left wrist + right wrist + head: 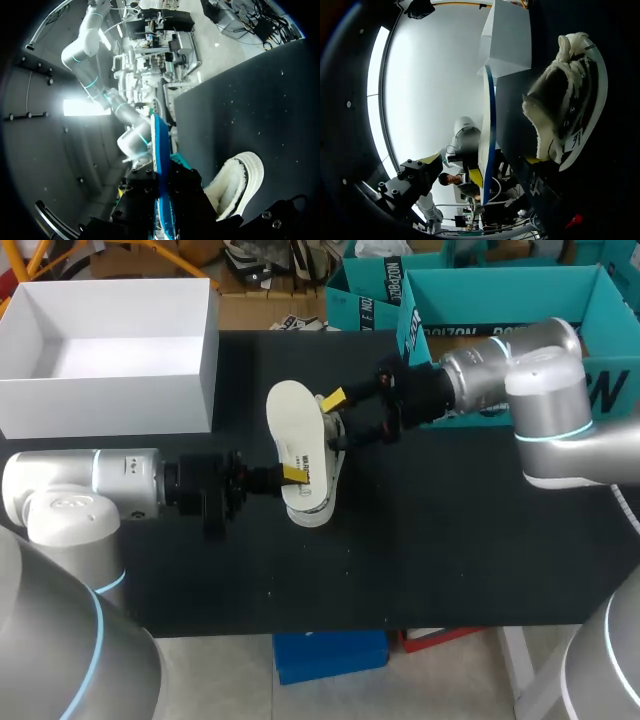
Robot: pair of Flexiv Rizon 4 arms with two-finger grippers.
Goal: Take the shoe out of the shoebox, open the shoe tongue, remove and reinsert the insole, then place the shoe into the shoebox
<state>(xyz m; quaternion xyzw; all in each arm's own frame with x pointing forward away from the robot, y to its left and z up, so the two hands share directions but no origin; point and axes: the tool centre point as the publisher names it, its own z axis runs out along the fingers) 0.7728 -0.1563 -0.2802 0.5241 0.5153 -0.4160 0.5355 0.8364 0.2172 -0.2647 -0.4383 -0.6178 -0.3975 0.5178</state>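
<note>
- The shoe point(312, 508) has been taken out of the shoebox point(110, 390) and is on the table point(450, 540), just under and beside both pairs of fingers
- The insole point(290, 420) is judged to be out of the shoe; one end is pinched by the left gripper point(293, 474), whose fingers are clamped on it
- The right gripper point(338, 415) is spread, and the insole's edge passes between its fingers untouched, as far as can be seen
- Judged as left to do: putting the insole back, then boxing the shoe
- The tongue cannot be made out; one right fingertip is hidden in the head view, and the left fingertips are cut off in the left wrist view
</note>
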